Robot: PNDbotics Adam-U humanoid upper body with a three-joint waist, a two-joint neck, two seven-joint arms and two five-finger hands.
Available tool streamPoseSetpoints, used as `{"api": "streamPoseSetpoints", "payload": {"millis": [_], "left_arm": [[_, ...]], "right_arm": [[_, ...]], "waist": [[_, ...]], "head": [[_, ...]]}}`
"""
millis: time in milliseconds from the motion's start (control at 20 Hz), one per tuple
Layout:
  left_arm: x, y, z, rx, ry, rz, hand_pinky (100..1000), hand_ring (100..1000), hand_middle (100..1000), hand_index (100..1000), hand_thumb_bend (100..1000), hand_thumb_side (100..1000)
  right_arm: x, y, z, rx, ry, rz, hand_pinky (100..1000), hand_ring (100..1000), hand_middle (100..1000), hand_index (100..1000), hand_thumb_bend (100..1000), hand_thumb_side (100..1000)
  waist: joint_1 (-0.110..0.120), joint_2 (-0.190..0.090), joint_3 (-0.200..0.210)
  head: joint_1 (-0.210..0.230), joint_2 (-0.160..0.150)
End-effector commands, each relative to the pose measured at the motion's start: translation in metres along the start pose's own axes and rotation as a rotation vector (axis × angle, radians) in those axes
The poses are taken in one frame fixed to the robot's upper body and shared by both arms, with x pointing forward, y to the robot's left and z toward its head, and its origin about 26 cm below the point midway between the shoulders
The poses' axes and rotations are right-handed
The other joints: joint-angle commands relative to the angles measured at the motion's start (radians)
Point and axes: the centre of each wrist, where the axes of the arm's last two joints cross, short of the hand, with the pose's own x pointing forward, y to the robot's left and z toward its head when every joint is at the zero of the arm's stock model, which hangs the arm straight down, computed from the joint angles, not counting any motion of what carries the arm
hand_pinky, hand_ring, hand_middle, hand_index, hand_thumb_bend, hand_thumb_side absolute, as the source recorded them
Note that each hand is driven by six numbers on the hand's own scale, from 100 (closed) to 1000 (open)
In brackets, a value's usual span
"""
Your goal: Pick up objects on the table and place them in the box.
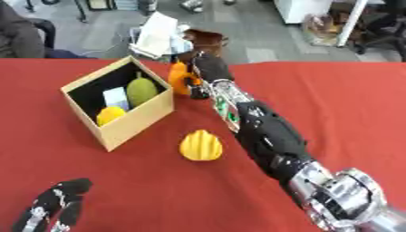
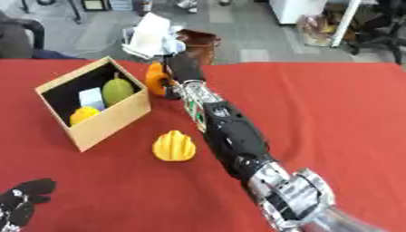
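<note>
One left hand (image 1: pixel 49 206) rests at the lower left corner, fingers relaxed. Beyond it, a yellow bread roll lies on the red worktop (image 1: pixel 333 104) beside the box (image 1: pixel 135 120), which holds three items. Farther off, the right hand (image 1: pixel 208 70) curls round an orange thing (image 1: pixel 180 77) at the box's far corner. Grey office floor lies behind.

Red tablecloth (image 1: pixel 333 95) filling the foreground, grey floor (image 1: pixel 253 36) beyond its far edge, dark chair (image 1: pixel 44 31) at upper left, white cabinet (image 2: pixel 297 10) at upper right, white post (image 2: pixel 346 22) leaning beside it, even indoor light
</note>
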Motion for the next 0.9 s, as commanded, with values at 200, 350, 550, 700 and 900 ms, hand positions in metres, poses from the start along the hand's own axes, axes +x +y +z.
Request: {"api": "streamPoseSetpoints", "payload": {"millis": [200, 350, 550, 700, 900], "left_arm": [[0.002, 0.004, 0.001, 0.009, -0.010, -0.013, 806, 816, 764, 860, 405, 914], [0.001, 0.004, 0.001, 0.009, -0.003, -0.015, 806, 816, 764, 860, 406, 914], [0.000, 0.004, 0.002, 0.005, 0.000, -0.017, 807, 816, 764, 860, 406, 913], [-0.001, 0.003, 0.002, 0.001, 0.001, -0.018, 807, 816, 765, 860, 407, 913], [-0.001, 0.003, 0.001, -0.002, -0.001, -0.020, 807, 817, 765, 860, 407, 912]], "right_arm": [[0.009, -0.048, -0.017, -0.190, -0.071, -0.046, 554, 505, 390, 384, 100, 100], [0.026, -0.066, -0.019, -0.218, -0.165, -0.072, 559, 510, 401, 398, 100, 100], [0.057, -0.079, -0.015, -0.203, -0.330, -0.084, 586, 527, 423, 413, 100, 100], [0.080, -0.078, -0.008, -0.154, -0.458, -0.076, 612, 549, 452, 454, 100, 100], [0.097, -0.059, 0.000, -0.042, -0.588, 0.004, 719, 679, 643, 844, 133, 462]], "waist": [[0.001, -0.010, -0.010], [0.001, -0.012, -0.016], [-0.002, -0.016, -0.018], [-0.005, -0.018, -0.019], [-0.008, -0.022, -0.018]], "head": [[0.008, -0.010], [0.013, -0.008], [0.015, -0.007], [0.014, -0.005], [0.012, -0.006]]}}
